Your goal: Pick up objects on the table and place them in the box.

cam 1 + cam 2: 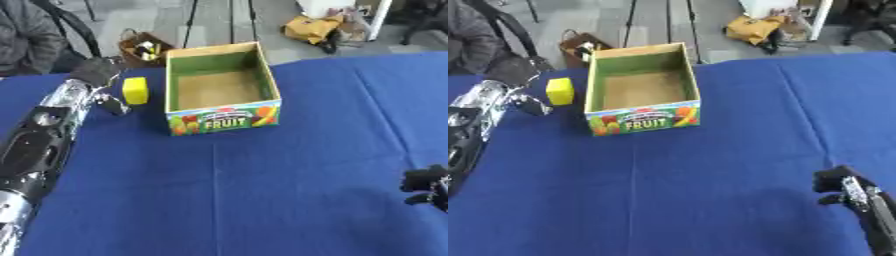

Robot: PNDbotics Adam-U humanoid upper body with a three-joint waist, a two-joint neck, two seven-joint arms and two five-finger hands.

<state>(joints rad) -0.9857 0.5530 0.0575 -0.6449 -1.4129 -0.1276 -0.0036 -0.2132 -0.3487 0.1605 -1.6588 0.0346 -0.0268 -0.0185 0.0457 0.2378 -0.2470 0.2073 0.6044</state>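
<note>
- Box [224, 117]: open-topped, upright on the blue table [289, 190], "FRUIT" on its near face, interior bare.
- Yellow block [135, 90]: just left of the box, outside it.
- Left hand [98, 71]: beside the block; finger state and contact cannot be told.
- Right hand [843, 187]: lower right, fingers curled, holding nothing.

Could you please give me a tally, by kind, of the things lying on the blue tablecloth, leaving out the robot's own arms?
Yellow block: 1, left of the box, by the left hand
Fruit box: 1, open, nothing visible inside
Total: 2
The right hand hovers near the lower right corner.
</note>
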